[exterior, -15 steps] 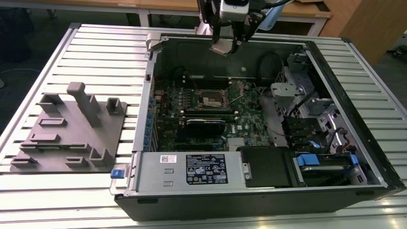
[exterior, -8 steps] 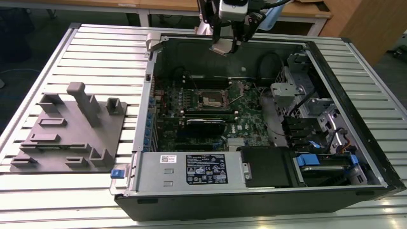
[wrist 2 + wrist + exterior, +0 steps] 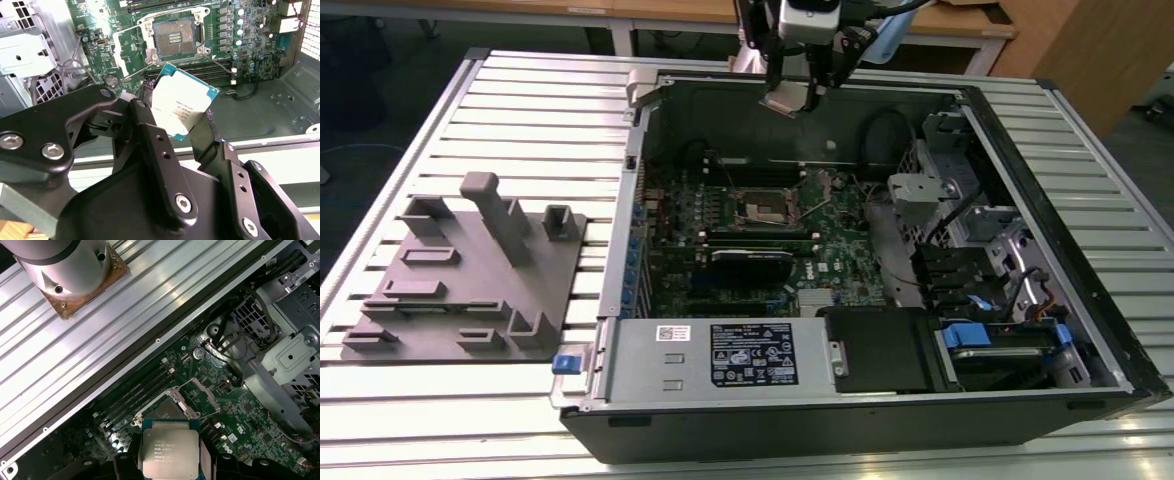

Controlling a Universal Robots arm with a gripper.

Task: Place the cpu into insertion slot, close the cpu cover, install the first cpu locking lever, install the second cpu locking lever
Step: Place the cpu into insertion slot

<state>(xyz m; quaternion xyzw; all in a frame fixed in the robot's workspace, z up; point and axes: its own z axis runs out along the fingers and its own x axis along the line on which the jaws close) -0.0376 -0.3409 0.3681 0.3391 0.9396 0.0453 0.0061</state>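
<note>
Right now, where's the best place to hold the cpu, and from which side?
By two opposite edges, coming in from the sides, as the gripper does: the cpu is a thin flat square, and that leaves both faces clear.

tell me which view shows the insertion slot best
The second wrist view: the insertion slot lies open and unblocked, its dark centre plain. In the first wrist view the cpu covers part of it; the exterior view shows it whole, from farther off.
</note>
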